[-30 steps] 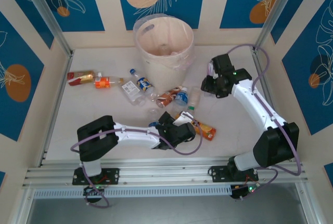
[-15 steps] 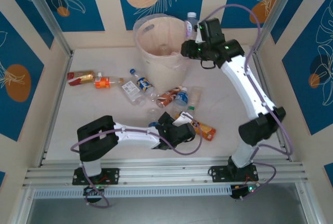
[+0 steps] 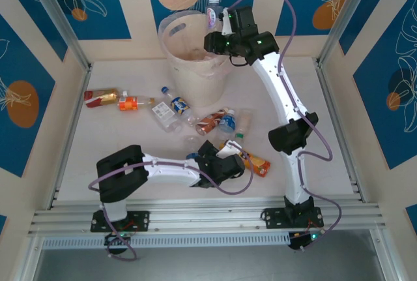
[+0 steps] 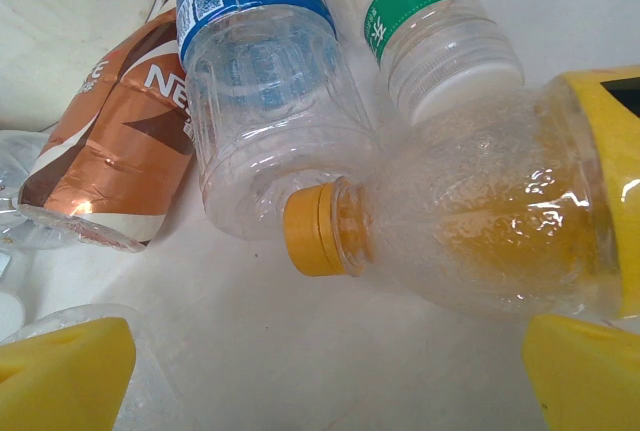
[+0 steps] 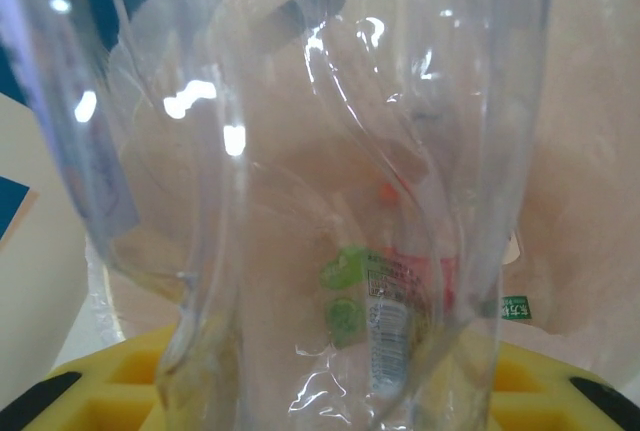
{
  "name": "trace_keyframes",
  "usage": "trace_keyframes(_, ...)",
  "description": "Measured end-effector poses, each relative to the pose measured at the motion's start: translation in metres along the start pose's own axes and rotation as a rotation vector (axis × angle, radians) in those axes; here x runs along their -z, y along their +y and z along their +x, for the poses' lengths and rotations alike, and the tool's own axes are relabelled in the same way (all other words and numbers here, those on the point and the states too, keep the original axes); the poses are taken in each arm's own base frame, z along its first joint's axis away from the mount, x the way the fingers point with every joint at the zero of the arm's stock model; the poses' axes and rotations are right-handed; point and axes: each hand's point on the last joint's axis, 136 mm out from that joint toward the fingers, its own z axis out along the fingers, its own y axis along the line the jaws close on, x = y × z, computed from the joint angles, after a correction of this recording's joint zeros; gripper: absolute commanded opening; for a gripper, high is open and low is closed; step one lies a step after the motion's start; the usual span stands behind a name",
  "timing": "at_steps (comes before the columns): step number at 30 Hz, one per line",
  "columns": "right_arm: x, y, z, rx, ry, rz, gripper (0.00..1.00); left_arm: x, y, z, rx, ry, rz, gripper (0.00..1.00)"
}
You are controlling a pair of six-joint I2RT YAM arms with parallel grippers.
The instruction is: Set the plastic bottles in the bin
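Note:
My right gripper (image 3: 218, 25) is shut on a clear plastic bottle (image 3: 213, 11), held upright over the right rim of the pale pink-cream bin (image 3: 193, 75). In the right wrist view that bottle (image 5: 330, 201) stands between my yellow fingers (image 5: 100, 391), and the bin's inside with a red-and-green labelled bottle shows through it. My left gripper (image 3: 236, 158) is held open just above the table. An orange-capped, yellow-labelled bottle (image 4: 470, 231) lies just ahead of its fingertips (image 4: 60, 371), untouched. Beyond it lie a blue-labelled bottle (image 4: 260, 101), a green-labelled one (image 4: 440, 21) and a brown one (image 4: 110, 151).
More bottles lie on the table left of the bin: a red one (image 3: 101, 96), an orange one (image 3: 130, 103), a clear one (image 3: 166, 115) and a blue-labelled one (image 3: 177, 103). Walls close off the table's back and sides.
My right arm has swung up and left from the table's right side, carrying the clear bottle over the bin's rim. The bin has shifted slightly left. The left arm has stayed put.

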Motion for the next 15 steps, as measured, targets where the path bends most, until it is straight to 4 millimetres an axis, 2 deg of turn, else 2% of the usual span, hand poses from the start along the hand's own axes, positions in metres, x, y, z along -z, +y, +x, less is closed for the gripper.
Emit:
trace_keyframes(7, -0.007, 0.006, -0.003, 0.031, -0.012, -0.041, 0.44, 0.000, 0.000, 0.000, -0.004, 0.000, 0.000, 0.99)
trace_keyframes(15, -0.044, 0.001, -0.003, 0.082, -0.027, -0.059, 0.46, 0.000, 0.000, 0.000, -0.007, 0.000, 0.000, 0.99)
